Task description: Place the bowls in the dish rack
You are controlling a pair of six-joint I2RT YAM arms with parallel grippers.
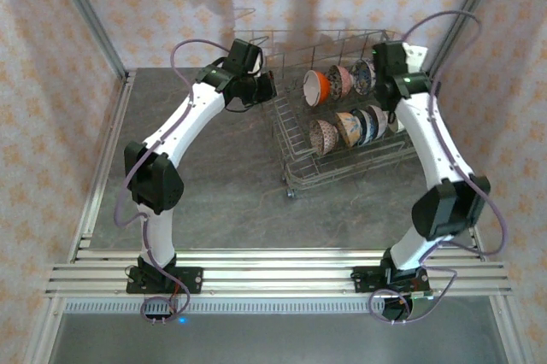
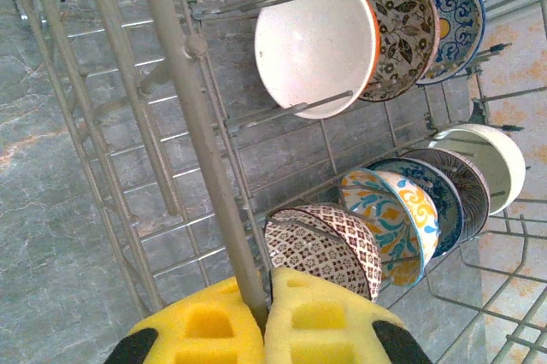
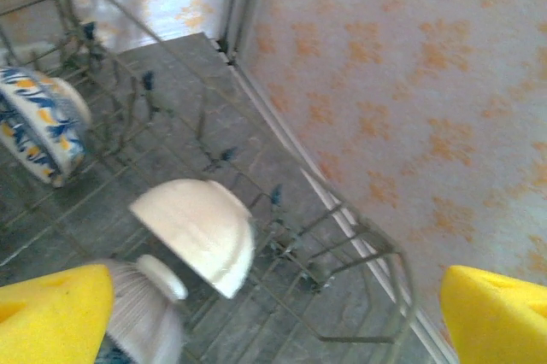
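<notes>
The large silvery wire dish rack (image 1: 342,172) sits on the grey stone-look table (image 1: 214,184). Its long axis lies close to the 9-to-3 line, with the right end tipped a little toward 2. The small round ceramic bowls (image 2: 318,39) stand on edge between its tines in two rows. All appear to be racked, so loading looks finished or nearly so.

The left gripper (image 2: 263,300) is at the rack's 9 o'clock end, its yellow foam pads pressed together on a thick grey bar of the rack that runs up between them. The right gripper (image 3: 273,321) hangs over the 3 o'clock end, spread wide and holding nothing.

From the right gripper, the plain cream bowl (image 3: 201,231), tilted at the end of the near row, lies at about 7 o'clock and close below. The right arm is plainly the nearer to that bowl. Any nudge or retreat there should probably go straight up, clear of the wires, with the left gripper steadying the rack.
</notes>
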